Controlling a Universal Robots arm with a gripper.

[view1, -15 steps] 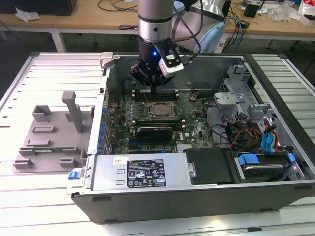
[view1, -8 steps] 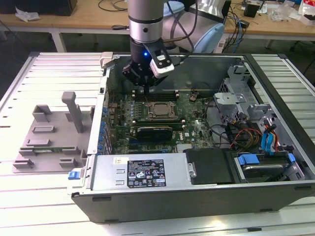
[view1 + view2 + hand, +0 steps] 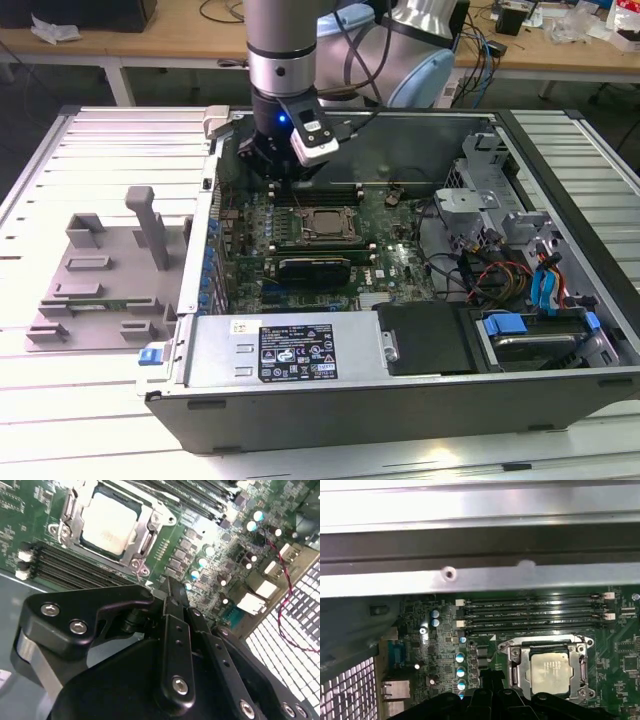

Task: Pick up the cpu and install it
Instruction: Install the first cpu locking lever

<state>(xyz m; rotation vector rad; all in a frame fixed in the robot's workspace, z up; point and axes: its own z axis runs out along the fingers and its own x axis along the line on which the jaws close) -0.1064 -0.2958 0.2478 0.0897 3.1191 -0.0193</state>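
Black gripper fingers (image 3: 172, 630), drawn together on nothing, hang just over the green motherboard (image 3: 210, 545) inside the open grey computer case (image 3: 400, 390), beside the socket. Seated flat in that metal-framed socket (image 3: 547, 667) lies the square cpu (image 3: 107, 520), pale silver-grey with a thin darker rim, its edges square with the frame. Faint print marks its top, too small to read.

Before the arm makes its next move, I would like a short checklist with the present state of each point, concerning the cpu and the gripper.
1. The cpu lies in its socket on the motherboard: ok.
2. Cpu looks flat, not tilted, in both wrist views: ok.
3. Gripper holds nothing: ok.
4. Gripper apart from the cpu, beside the socket above the board: ok.
5. Socket frame latched over the cpu: cannot tell.
6. Grey tray outside the computer case, away from the arm: ok.
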